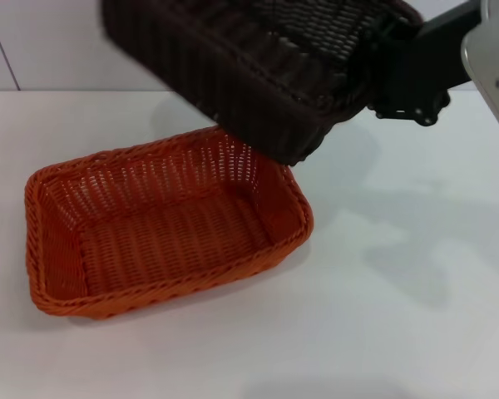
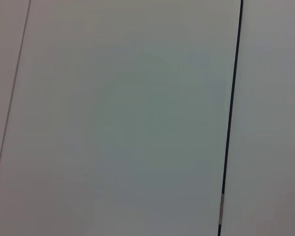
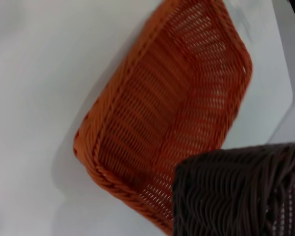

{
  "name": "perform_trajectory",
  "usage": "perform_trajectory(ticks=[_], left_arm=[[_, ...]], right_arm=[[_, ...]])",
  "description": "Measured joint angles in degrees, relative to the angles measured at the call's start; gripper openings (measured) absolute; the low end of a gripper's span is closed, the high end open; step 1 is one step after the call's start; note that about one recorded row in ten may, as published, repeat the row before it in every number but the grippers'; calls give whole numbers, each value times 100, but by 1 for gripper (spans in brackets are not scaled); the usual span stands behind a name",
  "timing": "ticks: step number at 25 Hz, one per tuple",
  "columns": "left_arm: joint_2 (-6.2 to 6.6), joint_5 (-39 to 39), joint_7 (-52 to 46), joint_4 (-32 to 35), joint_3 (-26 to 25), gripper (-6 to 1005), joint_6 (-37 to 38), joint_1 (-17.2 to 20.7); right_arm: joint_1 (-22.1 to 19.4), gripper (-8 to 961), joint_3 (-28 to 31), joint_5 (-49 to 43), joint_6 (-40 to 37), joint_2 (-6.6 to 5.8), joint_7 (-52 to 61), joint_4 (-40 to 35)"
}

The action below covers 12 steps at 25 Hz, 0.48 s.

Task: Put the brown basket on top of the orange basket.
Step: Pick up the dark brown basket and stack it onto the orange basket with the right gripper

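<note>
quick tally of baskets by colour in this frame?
Brown basket: 1, held up off the table by the right gripper, tilted, over the far corner of the orange one.
Orange basket: 1, upright on the white table, nothing in it.
Total: 2 baskets.

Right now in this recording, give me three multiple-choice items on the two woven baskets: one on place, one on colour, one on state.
1. Where is the dark brown woven wicker basket?
A. On the table
B. In the air, over the orange one's far corner
C. Nested inside it

2. The rectangular woven basket resting on the white table is:
A. Orange
B. Green
C. Blue

3. The orange basket is:
A. Full
B. Overturned
C. Upright, empty

Answers: B, the right gripper holds it tilted above; A, bright orange weave; C, its bare floor shows.
</note>
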Motion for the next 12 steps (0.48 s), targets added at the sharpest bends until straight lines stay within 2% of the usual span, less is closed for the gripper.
perform_trajectory(ticks=[2,7,12], left_arm=[[-6,0,0,-3,0,777,0,0],[-20,0,-3,-10,-23,777,-28,-7],[-20,-7,-11,-10,-33,777,-31,-8]], right_arm=[[-11,154,-77,248,225,-80,-694,293],[-86,154,-146,667,856,-150,-1621,822],[-143,154,-44,976,1123,-150,-2233,1155]])
